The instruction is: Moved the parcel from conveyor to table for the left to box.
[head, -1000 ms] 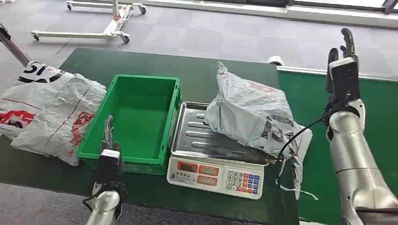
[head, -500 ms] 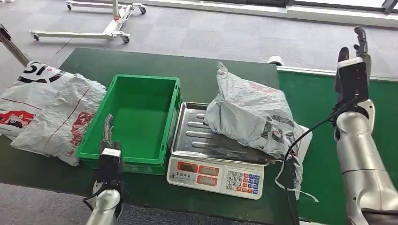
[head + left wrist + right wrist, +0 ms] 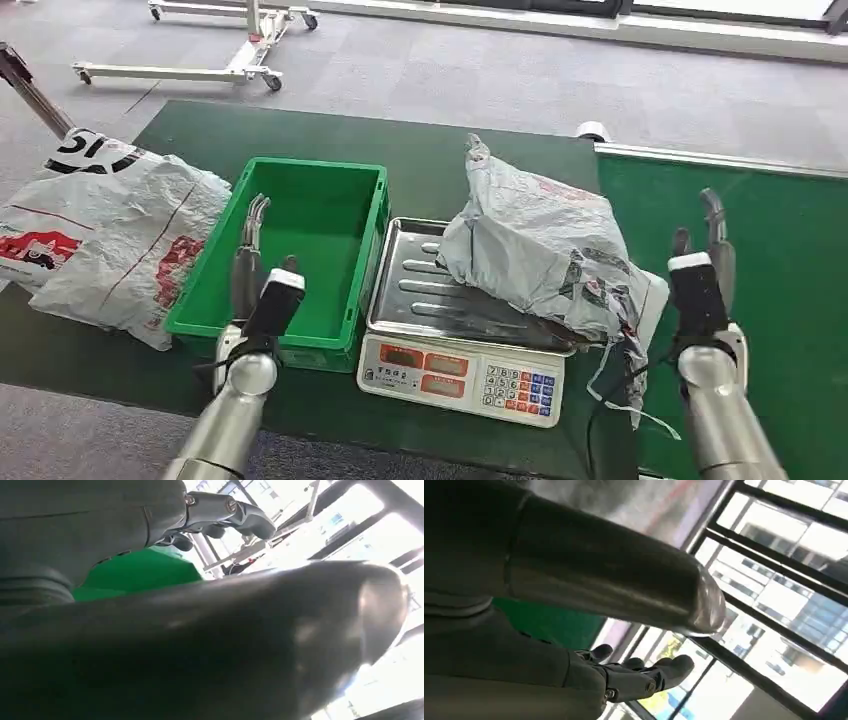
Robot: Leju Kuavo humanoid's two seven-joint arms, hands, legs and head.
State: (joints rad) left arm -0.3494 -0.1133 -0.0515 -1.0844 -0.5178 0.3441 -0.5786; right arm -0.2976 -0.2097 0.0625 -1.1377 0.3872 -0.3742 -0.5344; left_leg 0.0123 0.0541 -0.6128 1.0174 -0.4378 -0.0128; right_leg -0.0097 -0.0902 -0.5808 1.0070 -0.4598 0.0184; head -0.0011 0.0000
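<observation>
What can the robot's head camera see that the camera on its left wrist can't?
The head view alone shows the grey parcel lying on the scale's metal tray, the scale's keypad, a white printed sack and the right hand, holding nothing. The left wrist view alone shows bright windows beyond the fingers. Both show the left hand, holding nothing, and the green crate.
</observation>
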